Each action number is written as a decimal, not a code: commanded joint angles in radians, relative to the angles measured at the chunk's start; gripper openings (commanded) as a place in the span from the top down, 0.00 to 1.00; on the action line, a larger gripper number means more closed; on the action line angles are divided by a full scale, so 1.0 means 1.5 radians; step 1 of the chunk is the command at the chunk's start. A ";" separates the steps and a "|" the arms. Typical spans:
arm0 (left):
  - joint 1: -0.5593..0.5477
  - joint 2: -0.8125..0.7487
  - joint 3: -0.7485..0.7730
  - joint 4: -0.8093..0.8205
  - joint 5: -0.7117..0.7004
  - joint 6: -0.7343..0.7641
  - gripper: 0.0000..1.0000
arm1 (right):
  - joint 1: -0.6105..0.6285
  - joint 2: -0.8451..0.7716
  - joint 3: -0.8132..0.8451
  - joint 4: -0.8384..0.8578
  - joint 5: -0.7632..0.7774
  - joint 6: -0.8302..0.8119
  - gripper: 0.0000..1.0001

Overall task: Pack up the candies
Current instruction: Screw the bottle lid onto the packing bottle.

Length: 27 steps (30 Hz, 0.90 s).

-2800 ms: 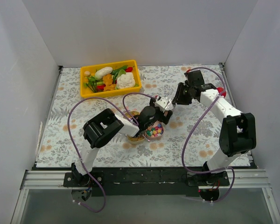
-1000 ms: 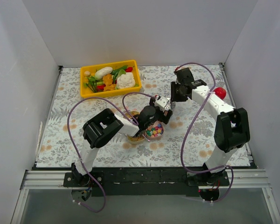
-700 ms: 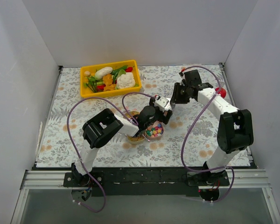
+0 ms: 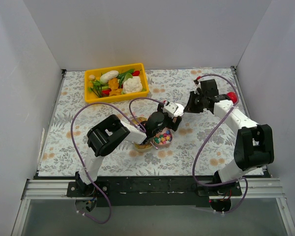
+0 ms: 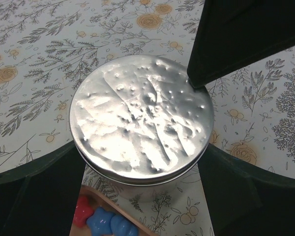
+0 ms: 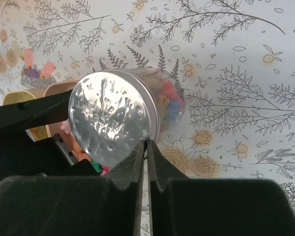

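- Counter [image 4: 64, 142] carries a floral cloth; both arm bases sit at its near edge.
- Two bowls stand side by side near the counter's middle, in front of the arm bases.
- Left bowl [image 4: 138, 147] holds yellow-orange candies and is partly covered by the left arm.
- Right bowl [image 4: 170, 141] is filled with pastel candies [image 4: 162, 137]: pink, blue, green, yellow.
- Left gripper [image 4: 167, 115] is above the far edge of the right bowl. Its fingers [image 5: 34, 196] are spread wide and clamp a jar [image 6: 169, 101] by its sides.
- The jar is clear, tilted, and clear of the counter. Candies show through its wall, pink and blue among them.
- A dimpled metal lid [image 5: 142, 115] sits on the jar's mouth. In the right wrist view it faces the right arm.
- In the left wrist view, red and blue candies of the right bowl show just below the jar.
- Right gripper [image 6: 146, 147] reaches in from the right. Its fingers are almost together, with only a thin slit between them.
- The tips touch the lid's rim at the edge. I cannot tell whether the rim is pinched between them.
- The two grippers meet at the jar, the left on the body and the right at the lid.
- A red ball [image 4: 231, 97] shows beside the right forearm, near the right edge of the counter.
- A yellow tray [image 4: 115, 97] of toy vegetables stands at the far left, well apart from the bowls and jar.
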 commanded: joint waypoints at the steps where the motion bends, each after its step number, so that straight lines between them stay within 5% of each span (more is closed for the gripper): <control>1: -0.001 0.007 0.001 -0.092 -0.017 -0.020 0.16 | 0.010 -0.026 -0.056 -0.051 -0.042 0.005 0.90; 11: -0.006 0.004 -0.013 -0.090 -0.015 -0.019 0.16 | 0.019 -0.068 -0.045 -0.057 0.011 0.018 0.86; 15: -0.007 0.003 -0.020 -0.090 -0.014 -0.020 0.16 | 0.019 -0.069 0.019 -0.063 0.068 0.011 0.58; 18: -0.009 0.003 -0.023 -0.088 -0.013 -0.019 0.16 | 0.018 -0.046 0.054 -0.046 0.068 -0.002 0.49; 27: -0.009 0.002 -0.019 -0.091 -0.015 -0.017 0.15 | 0.020 0.084 0.120 -0.072 -0.021 -0.026 0.48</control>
